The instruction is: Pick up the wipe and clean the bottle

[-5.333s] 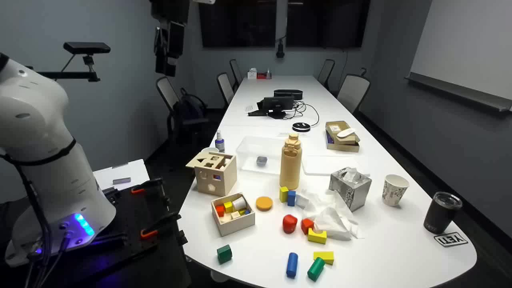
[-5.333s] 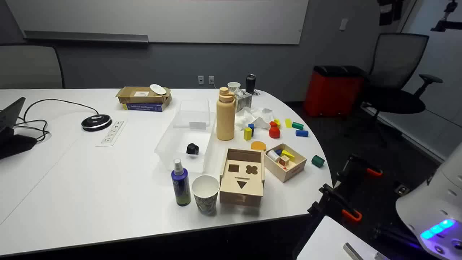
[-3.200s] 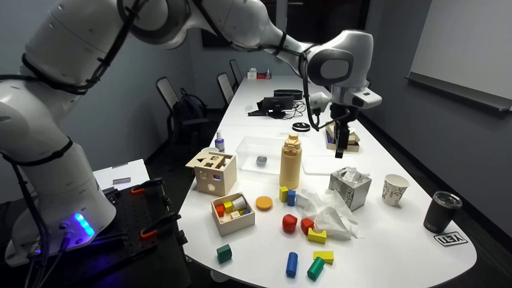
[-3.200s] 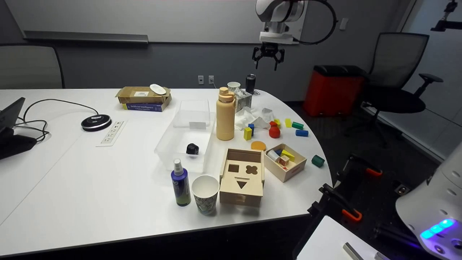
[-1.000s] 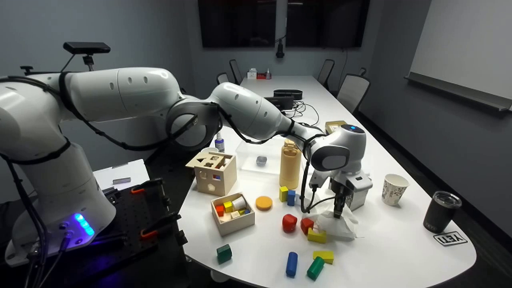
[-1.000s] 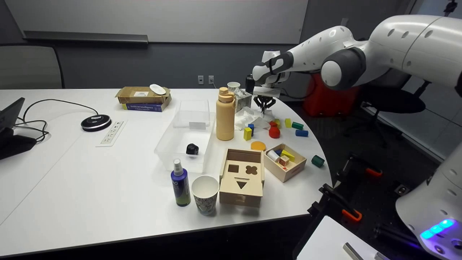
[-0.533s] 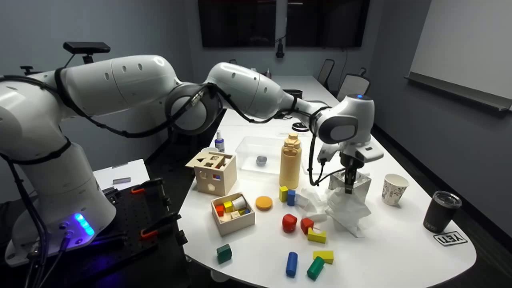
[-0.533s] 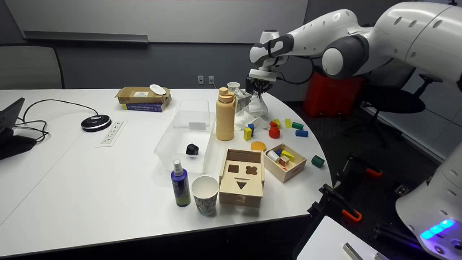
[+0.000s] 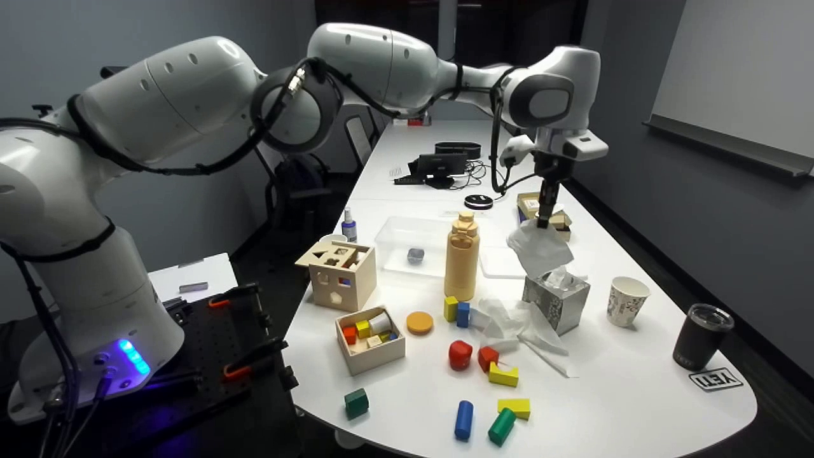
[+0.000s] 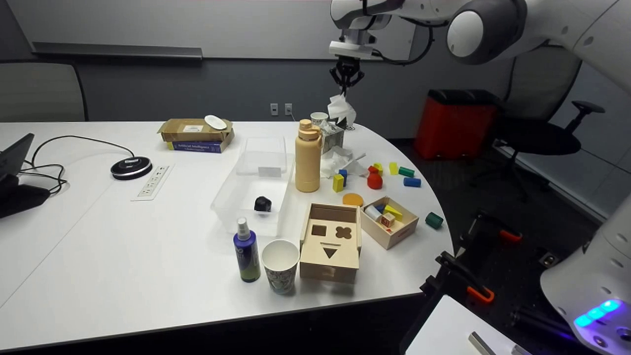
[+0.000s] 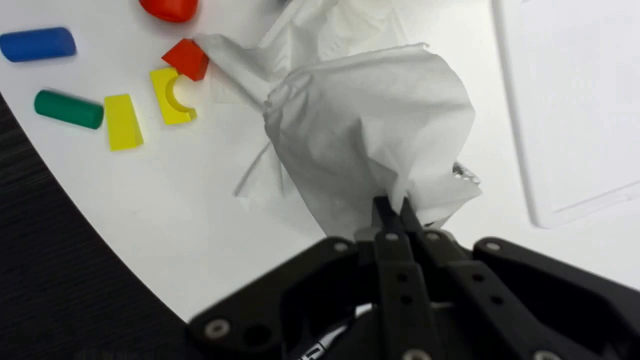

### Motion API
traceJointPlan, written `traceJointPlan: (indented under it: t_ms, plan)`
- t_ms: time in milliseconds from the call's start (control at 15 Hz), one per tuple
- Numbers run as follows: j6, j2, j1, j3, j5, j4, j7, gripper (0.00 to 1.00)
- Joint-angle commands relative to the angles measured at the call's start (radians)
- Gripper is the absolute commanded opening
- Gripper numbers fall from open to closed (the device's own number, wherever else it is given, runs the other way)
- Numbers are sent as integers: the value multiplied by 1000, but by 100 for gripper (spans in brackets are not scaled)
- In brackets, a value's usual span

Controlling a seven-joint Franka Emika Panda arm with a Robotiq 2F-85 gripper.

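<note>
The hand (image 11: 395, 204) is pinched tight on a white wipe (image 11: 370, 125), holding it above the counter (image 9: 610, 401). The orange bottle (image 9: 462, 264) stands upright, apart from the wipe.

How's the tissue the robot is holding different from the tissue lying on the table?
The held tissue hangs in the air, pinched by the gripper; the loose tissue lies on the table. In the wrist view, the held tissue spreads broadly, while the loose tissue looks more rumpled and folded. Both are white.
</note>
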Motion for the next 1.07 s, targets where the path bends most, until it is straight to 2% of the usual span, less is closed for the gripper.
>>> traceJointPlan:
  t_ms: [0,333,1000]
  plan:
    - [-12,-117,45,37,21,-92,-10,0]
    - [11,-184,120,94,16,-168,-13,0]
    - [76,-336,216,94,-9,-570,-20,0]
